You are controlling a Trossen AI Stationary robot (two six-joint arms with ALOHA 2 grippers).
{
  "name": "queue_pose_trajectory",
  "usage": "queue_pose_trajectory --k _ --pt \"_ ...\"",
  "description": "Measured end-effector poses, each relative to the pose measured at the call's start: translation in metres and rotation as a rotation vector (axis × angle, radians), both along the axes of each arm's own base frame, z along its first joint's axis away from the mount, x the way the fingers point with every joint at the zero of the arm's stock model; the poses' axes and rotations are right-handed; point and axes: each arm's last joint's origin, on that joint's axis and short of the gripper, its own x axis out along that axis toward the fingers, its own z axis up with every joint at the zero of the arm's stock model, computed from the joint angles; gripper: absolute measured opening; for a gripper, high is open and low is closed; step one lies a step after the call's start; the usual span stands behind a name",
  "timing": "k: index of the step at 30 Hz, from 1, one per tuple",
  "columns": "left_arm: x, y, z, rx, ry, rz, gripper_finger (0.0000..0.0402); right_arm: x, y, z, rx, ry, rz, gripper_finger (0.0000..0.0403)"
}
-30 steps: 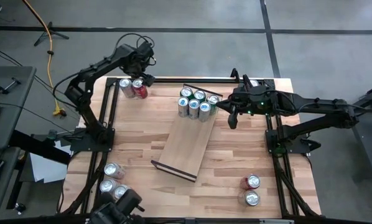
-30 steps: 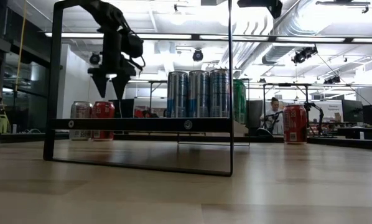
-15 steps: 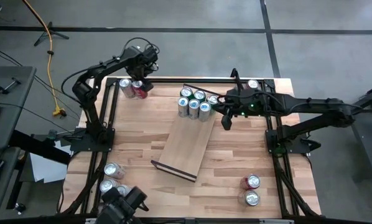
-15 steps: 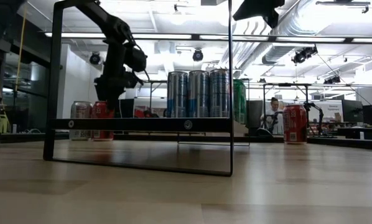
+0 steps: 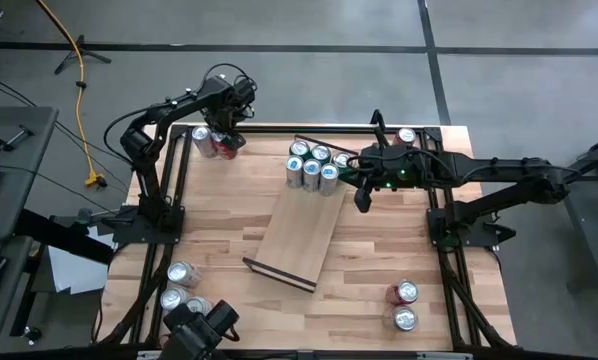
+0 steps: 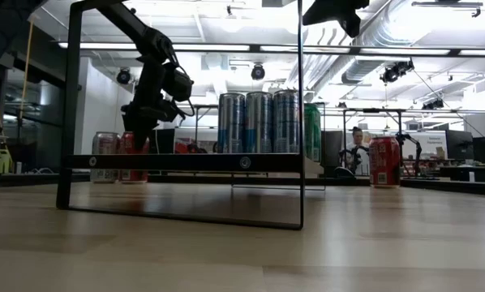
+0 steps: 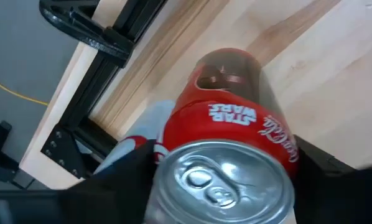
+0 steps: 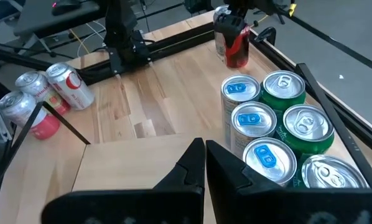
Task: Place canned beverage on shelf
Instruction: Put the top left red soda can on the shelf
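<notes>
Red can (image 7: 236, 140), upright at the bench's (image 5: 219, 215) far left corner, just beside a silver can (image 5: 201, 134). White "STAR WARS" lettering and Coca-Cola script readable on its side in the left wrist view; silver top with pull tab facing that camera. Left pincer (image 5: 226, 138) down around this can, one dark finger (image 7: 120, 180) on either side; whether the pads already press the can cannot be told. Not lifted, base on the wood.

Shelf (image 5: 299, 230) lying flat and slantwise mid-bench, dark rails at its short ends. At its far end a tight cluster of upright cans: blue-topped ones (image 8: 254, 121) and green ones (image 8: 307, 127); labels not readable.

Right pincer (image 8: 204, 152) closed, nothing held, hovering over the shelf board just beside the cluster.

Two more cans (image 5: 404, 305) at the near right of the bench, one red, one silver. Three more cans (image 5: 179, 285) at the near left corner. One more can (image 5: 407, 136) at the far right corner.
</notes>
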Motion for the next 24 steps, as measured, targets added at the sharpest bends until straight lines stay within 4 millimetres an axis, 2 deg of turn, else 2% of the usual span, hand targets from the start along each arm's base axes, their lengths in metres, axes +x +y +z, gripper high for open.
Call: queue_pose_trajectory --k 2,6,10,13,17,21,24 --pt "-0.001 -0.001 0.002 0.006 0.001 0.024 0.0191 0.000 0.000 0.000 0.000 0.000 0.000 0.0000" --pt "0.002 -0.006 0.014 0.021 -0.015 0.038 0.0186 0.000 0.000 0.000 -0.006 0.001 0.003 0.0000" --pt "0.011 -0.016 0.049 0.085 -0.096 0.002 0.0186 0.000 0.000 0.000 -0.008 -0.001 0.004 0.0000" --pt "0.019 -0.032 0.081 0.135 -0.221 -0.051 0.0186 0.000 0.000 0.000 -0.008 -0.001 0.004 0.0000" --pt "0.022 -0.071 0.127 0.188 -0.443 -0.212 0.0186 0.000 0.000 0.000 -0.007 -0.001 0.004 0.0000" --pt "0.015 -0.124 0.164 0.241 -0.563 -0.378 0.0186 0.000 0.000 0.000 -0.008 -0.001 0.004 0.0000" --pt "0.005 -0.167 0.186 0.275 -0.612 -0.505 0.0186 0.000 0.000 0.000 -0.014 0.001 0.007 0.0000"
